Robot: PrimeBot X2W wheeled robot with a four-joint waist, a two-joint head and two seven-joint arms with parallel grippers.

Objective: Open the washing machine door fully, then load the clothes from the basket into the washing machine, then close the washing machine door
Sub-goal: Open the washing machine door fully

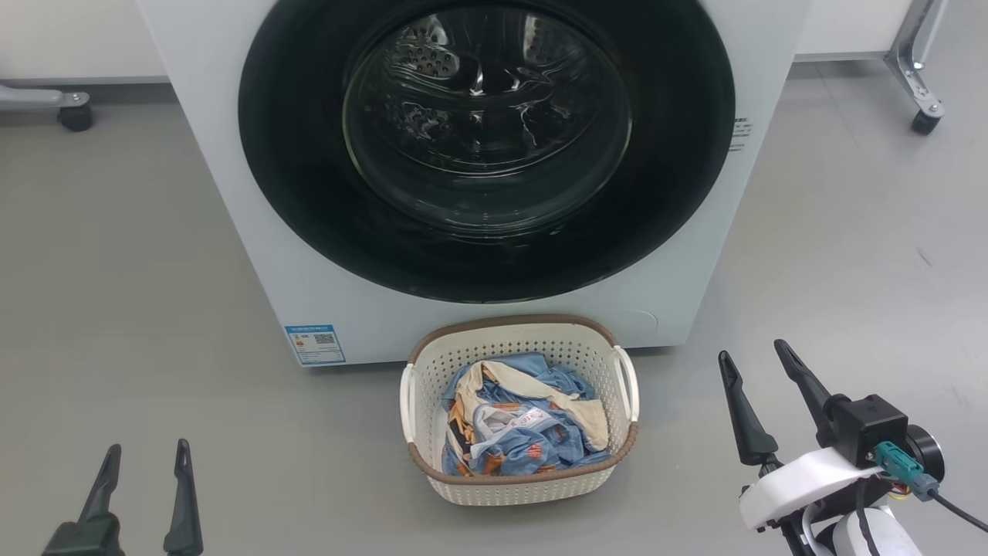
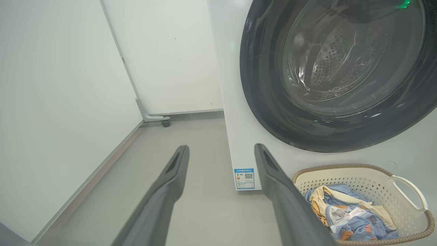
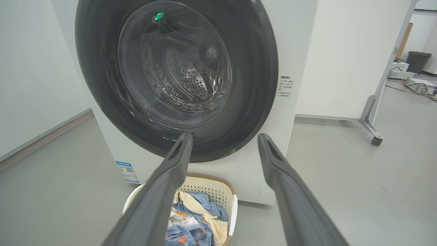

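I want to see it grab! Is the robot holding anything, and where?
Nothing. The left hand and right hand are open and empty; the clothes lie in the basket.

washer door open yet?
No, the washing machine door is shut, its black rim lying flush against the white front of the washing machine in the head view.

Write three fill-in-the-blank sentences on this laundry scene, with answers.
The round, black-rimmed glass washing machine door is ___.
The cream perforated plastic basket holds light-blue printed fabric ___.
The dark two-fingered left claw and right claw stand ___, holding nothing.
Missing words: shut; clothes; open.
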